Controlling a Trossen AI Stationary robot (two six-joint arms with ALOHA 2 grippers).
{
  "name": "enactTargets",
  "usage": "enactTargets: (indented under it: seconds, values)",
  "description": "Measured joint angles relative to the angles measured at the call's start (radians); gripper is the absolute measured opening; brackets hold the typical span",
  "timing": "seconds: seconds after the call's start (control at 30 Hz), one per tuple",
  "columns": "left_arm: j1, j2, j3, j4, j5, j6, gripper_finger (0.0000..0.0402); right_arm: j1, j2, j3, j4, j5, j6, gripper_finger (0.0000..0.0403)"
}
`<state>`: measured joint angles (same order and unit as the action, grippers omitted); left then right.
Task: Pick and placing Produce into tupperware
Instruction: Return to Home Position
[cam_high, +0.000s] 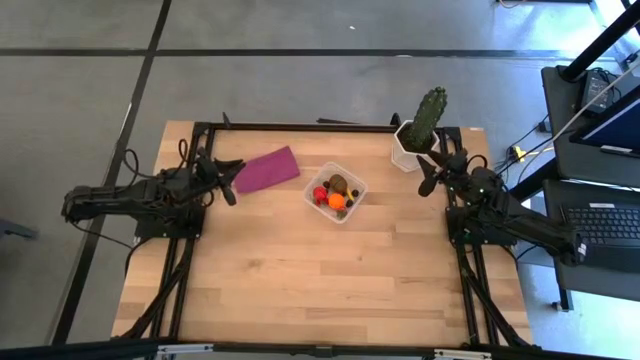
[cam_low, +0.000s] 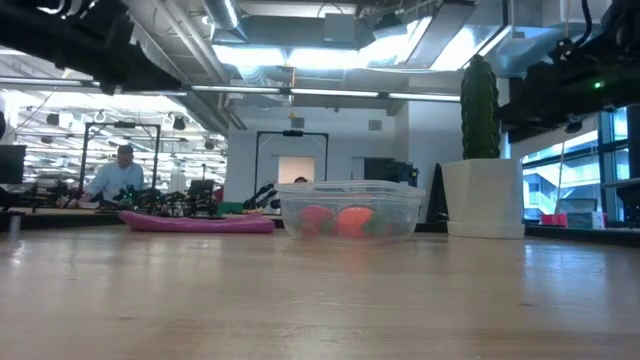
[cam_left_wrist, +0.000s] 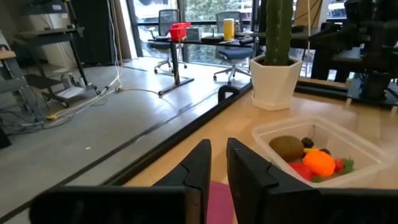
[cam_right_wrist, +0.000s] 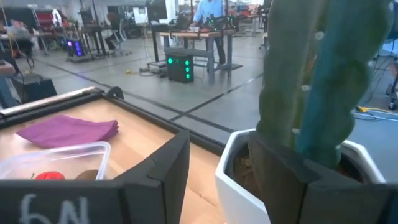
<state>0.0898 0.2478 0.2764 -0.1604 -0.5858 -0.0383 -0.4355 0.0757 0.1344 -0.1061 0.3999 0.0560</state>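
Note:
The clear tupperware (cam_high: 356, 203) stands on the wooden table, a little behind its middle. It holds the produce: an orange ball (cam_high: 337, 200), a brown kiwi-like oval (cam_high: 338, 183), a red strawberry (cam_high: 320, 194) and dark berries. The left wrist view shows the ball (cam_left_wrist: 319, 162) and the oval (cam_left_wrist: 286, 146) inside it. My left gripper (cam_high: 230, 183) hovers at the left by the purple cloth, with only a narrow slit between its fingers (cam_left_wrist: 218, 155). My right gripper (cam_high: 430, 172) is open and empty at the right, and the cactus pot stands close ahead of its fingers (cam_right_wrist: 217, 162).
A flat purple cloth (cam_high: 268, 169) lies left of the tupperware. A green cactus (cam_high: 430, 112) in a white pot (cam_high: 405, 148) stands at the far right. A black frame runs along the table's far edge and sides. People and desks show in the room beyond.

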Motion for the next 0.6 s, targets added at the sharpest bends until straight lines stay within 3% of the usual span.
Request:
enactTargets:
  seconds: [0.3,0.6]
  values:
    - [0.0,-0.126,-0.118,0.117,0.014,-0.005,0.003,-0.013,0.0,-0.12,0.191,-0.038,0.069,0.0168]
    - [-0.001,-0.2,-0.15,0.082,0.056,-0.007,0.0016,-0.013,0.0,-0.127,0.214,-0.042,0.074,0.0168]
